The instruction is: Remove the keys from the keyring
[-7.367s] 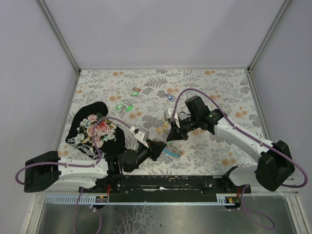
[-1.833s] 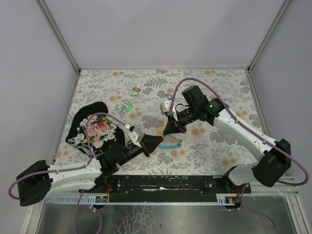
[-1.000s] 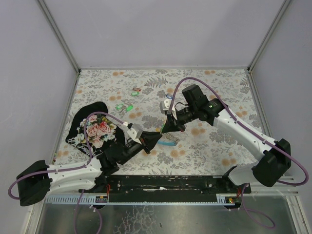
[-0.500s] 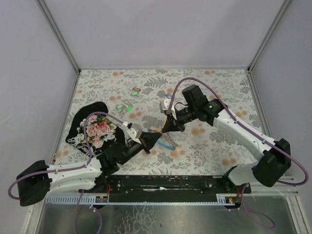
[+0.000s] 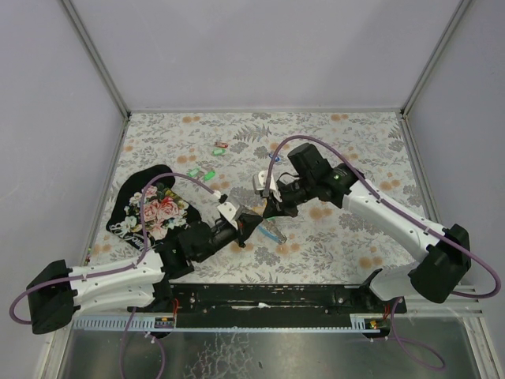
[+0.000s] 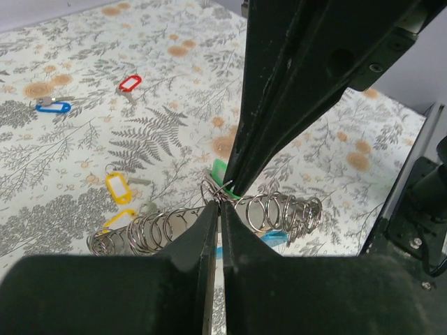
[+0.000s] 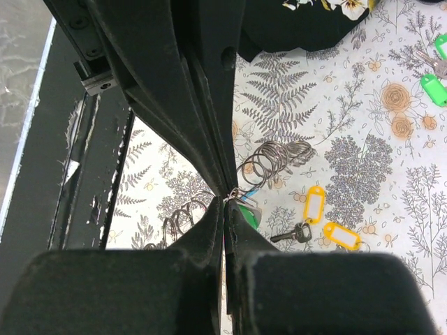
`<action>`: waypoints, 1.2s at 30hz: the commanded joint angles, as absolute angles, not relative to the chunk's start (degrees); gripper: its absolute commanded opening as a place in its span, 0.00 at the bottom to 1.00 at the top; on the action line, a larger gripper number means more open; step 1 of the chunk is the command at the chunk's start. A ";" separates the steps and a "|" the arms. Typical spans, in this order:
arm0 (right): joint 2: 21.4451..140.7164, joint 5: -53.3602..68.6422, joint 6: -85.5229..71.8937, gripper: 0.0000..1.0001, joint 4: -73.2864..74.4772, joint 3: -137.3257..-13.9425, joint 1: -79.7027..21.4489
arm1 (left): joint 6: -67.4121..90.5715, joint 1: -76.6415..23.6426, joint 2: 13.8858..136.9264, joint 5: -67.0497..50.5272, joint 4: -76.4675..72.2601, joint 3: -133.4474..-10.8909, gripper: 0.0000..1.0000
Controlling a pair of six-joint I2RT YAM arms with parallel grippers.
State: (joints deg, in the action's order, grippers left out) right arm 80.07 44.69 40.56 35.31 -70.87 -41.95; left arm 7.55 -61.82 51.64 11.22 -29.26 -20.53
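The left gripper [image 6: 218,206] is clenched on the keyring [image 6: 276,209], a chain of metal rings sagging to either side of its tips. The right gripper [image 7: 225,202] is clenched too, meeting it tip to tip. The green key tag [image 6: 221,169] hangs just beyond the left gripper's tips.

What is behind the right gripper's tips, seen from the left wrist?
Only a corner of the green key tag shows behind the right gripper; its closed jaws cover the rest.

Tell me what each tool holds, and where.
The left tool and right tool both pinch the keyring mid-chain, beside the green key tag; exact ring unclear.
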 commanded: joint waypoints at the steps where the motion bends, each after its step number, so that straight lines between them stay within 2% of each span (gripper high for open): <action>1: 78.33 45.71 42.73 0.00 38.49 -72.94 -45.34 | 4.02 -61.43 50.69 11.47 -25.28 -25.83 0.00; 6: 78.49 48.36 38.91 0.00 36.07 -72.52 -45.16 | 3.74 -61.28 50.05 10.53 -27.18 -25.16 0.01; 9: 78.72 50.62 36.65 0.00 35.26 -73.42 -43.62 | 4.82 -61.21 49.01 9.36 -30.01 -23.35 0.11; 11: 78.80 52.51 35.52 0.00 34.95 -73.88 -42.25 | 5.52 -61.14 48.09 8.62 -31.49 -22.06 0.13; 23: 79.34 61.25 28.00 0.00 30.07 -72.34 -37.62 | 6.18 -60.88 36.88 8.31 -45.17 -9.19 0.16; 36: 80.68 67.10 16.37 0.00 19.07 -67.60 -34.60 | 5.67 -60.86 42.34 3.94 -53.97 -8.75 0.17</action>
